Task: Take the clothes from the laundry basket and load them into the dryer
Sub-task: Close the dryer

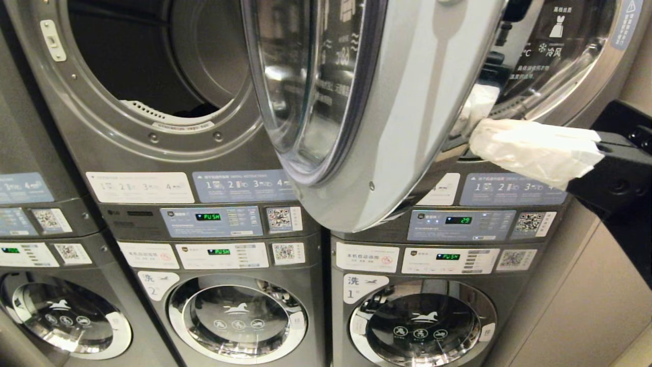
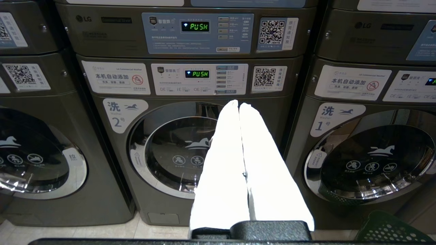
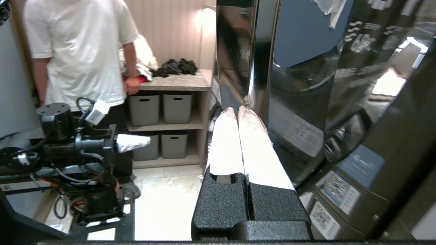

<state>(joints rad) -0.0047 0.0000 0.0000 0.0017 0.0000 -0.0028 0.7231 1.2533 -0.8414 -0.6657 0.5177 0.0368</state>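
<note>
3 stacks fill the head view: the dryer point(image 1: 153, 76) on stack 2 gapes, its chrome-rimmed door point(image 1: 356, 112) swung wide, and the right pincer point(image 1: 476, 140), fingers pressed together, noses the door's outer edge, likely to push it shut. Something dark lies low in the drum. Left wrist view: left pincer point(image 2: 235, 102) closed, empty, parked; laundry basket point(image 2: 388, 228) just peeks in. Right wrist view: wrapped tips meet that door edge.

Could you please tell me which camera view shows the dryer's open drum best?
The head view: it looks straight into the dryer's open drum, with the door swung aside. The left wrist view shows only panels and lower washer doors; the right wrist view shows the door's edge beside the right gripper.
</note>
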